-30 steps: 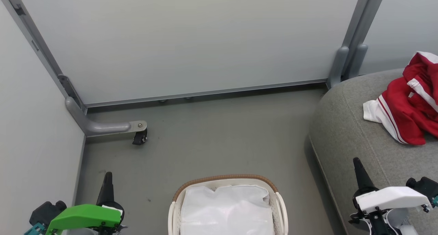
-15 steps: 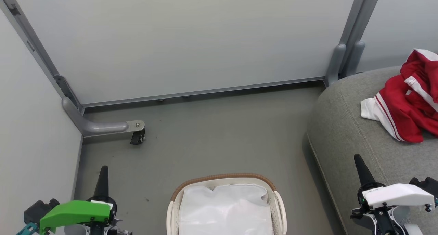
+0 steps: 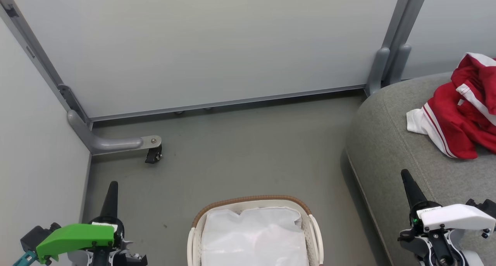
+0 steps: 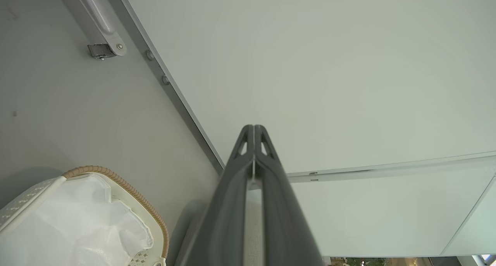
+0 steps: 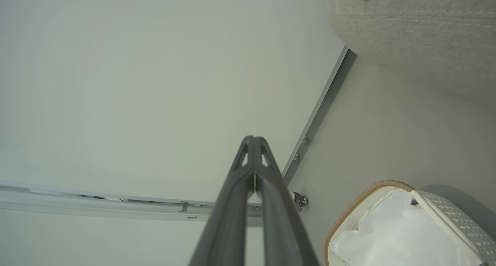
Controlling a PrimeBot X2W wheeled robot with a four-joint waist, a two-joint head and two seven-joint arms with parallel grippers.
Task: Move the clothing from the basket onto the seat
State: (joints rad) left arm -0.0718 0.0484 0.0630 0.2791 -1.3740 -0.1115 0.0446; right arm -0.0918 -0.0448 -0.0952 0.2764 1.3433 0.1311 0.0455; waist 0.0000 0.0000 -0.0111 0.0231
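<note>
The red clothing (image 3: 463, 117) with white stripes lies bunched on the grey seat (image 3: 391, 157) at the right of the head view. The white basket (image 3: 254, 204) with a brown woven rim stands on the floor at bottom centre, and inside it I see just the white liner (image 3: 254, 237). My left gripper (image 3: 111, 186) is at the lower left, shut and holding nothing. My right gripper (image 3: 405, 175) is shut too and empty, over the seat's front edge. The basket (image 4: 128, 192) shows in the left wrist view, and the basket (image 5: 364, 198) and seat (image 5: 418, 33) in the right wrist view.
Pale partition panels (image 3: 217, 45) close off the back and left, standing on grey metal posts. A grey foot with a black caster (image 3: 153, 155) sticks out onto the floor at the left. Bare grey floor (image 3: 252, 150) lies between the basket and the back panel.
The whole head picture has shifted a little left and up, so the camera has moved. Both grippers stay shut and show slightly higher in the picture.
</note>
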